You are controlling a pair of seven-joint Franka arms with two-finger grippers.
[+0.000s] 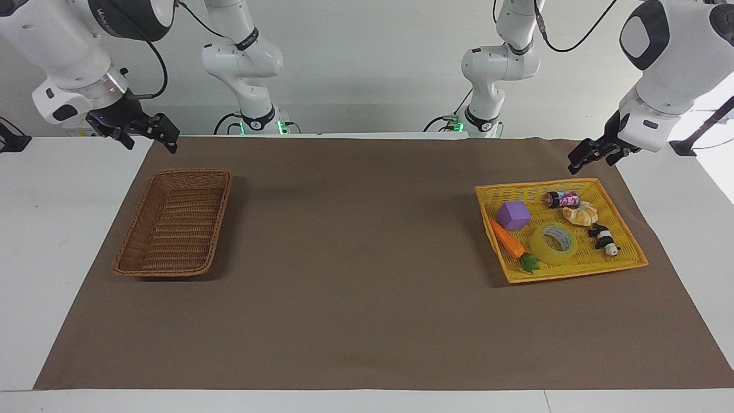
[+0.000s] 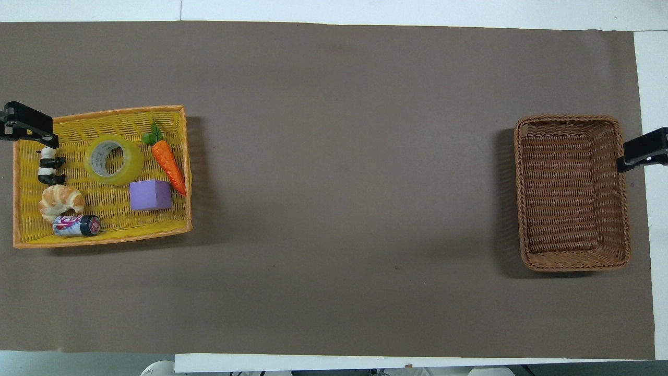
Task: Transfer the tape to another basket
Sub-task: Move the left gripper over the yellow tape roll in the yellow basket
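The tape [image 1: 545,250] is a yellow translucent roll lying flat in the bright yellow tray [image 1: 625,229] at the left arm's end of the table; it also shows in the overhead view [image 2: 130,164]. The brown wicker basket [image 1: 133,229] stands empty at the right arm's end and shows in the overhead view [image 2: 610,193]. My left gripper [image 1: 593,159] hangs open in the air over the yellow tray's [image 2: 104,116] outer edge, clear of the tape; its tip shows in the overhead view [image 2: 31,125]. My right gripper [image 1: 150,142] hangs open above the basket's outer edge [image 2: 642,152].
The yellow tray also holds a purple cube [image 1: 513,215], a toy carrot [image 1: 507,239], a croissant [image 1: 580,214], a small can [image 1: 562,199] and a panda figure [image 1: 603,239]. A brown mat [image 1: 355,258] covers the table between the tray and the basket.
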